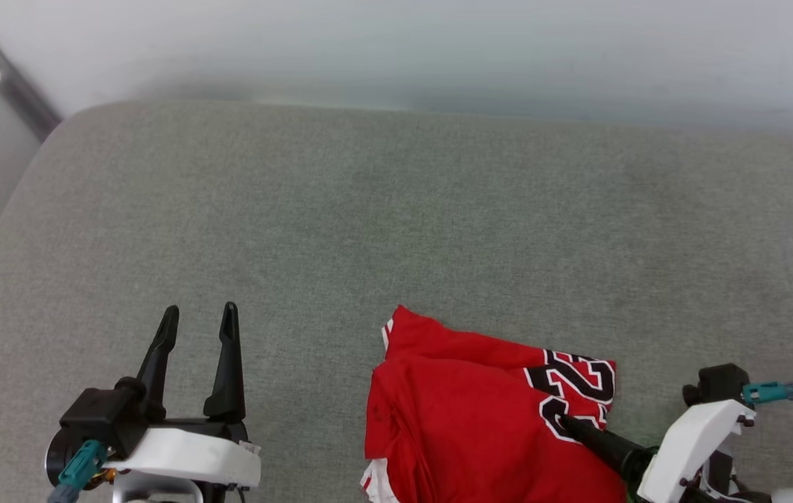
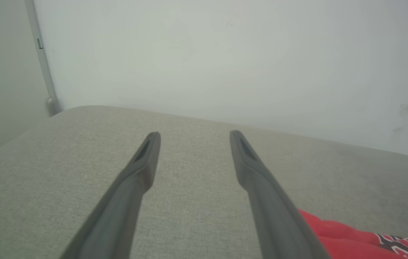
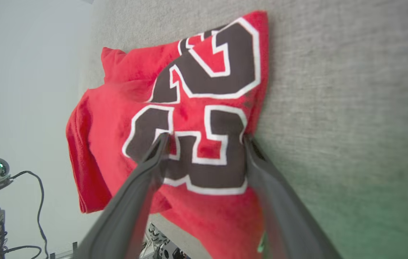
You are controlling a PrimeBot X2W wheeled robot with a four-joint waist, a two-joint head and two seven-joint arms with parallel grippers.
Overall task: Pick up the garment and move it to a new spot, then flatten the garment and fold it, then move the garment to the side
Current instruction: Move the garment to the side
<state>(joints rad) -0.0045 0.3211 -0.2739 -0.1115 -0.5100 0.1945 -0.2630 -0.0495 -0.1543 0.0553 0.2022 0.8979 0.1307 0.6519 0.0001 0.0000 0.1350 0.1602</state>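
The garment [image 1: 466,405], a red jersey with a black, white-outlined number print, lies folded in a rumpled bundle at the near edge of the grey cushion [image 1: 396,209]. My right gripper [image 1: 567,421] reaches in from the lower right, open. In the right wrist view its two fingers straddle the printed number on the garment [image 3: 117,118], and the right gripper [image 3: 205,138] has its tips down at the fabric, one at the garment's edge. My left gripper [image 1: 200,314] stands open over bare cushion to the garment's left. The left wrist view has the left gripper [image 2: 193,136] holding nothing, with the garment [image 2: 337,237] at the lower right.
A pale wall [image 1: 396,49] runs along the cushion's far edge. A metal pole [image 1: 15,91] slants down at the far left corner. Cables [image 3: 38,187] and robot hardware sit beyond the cushion's near edge in the right wrist view.
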